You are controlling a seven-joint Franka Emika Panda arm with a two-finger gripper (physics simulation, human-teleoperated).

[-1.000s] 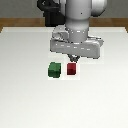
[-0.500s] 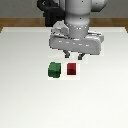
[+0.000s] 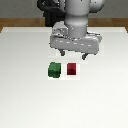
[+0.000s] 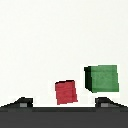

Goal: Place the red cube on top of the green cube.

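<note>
On the white bench (image 3: 20,90): two cubes, one arm.

Item 1, red cube (image 3: 72,69): one, lying flat on the bench near the middle, all faces free. In the wrist view it sits between the two fingertips' line, slightly turned.

Item 2, green cube (image 3: 54,70): one, the larger of the pair, just beside the red cube on the exterior view's left. A narrow gap of bench shows between them; they do not touch.

Item 3, fingers (image 3: 73,55): one pair, held above and behind the red cube, spread wide with nothing between them. Both tips show low in the wrist view, clear of either cube.

Open room: bare bench on every side of the pair, out to the far edge. Only the green cube crowds the red cube, on one side.
</note>
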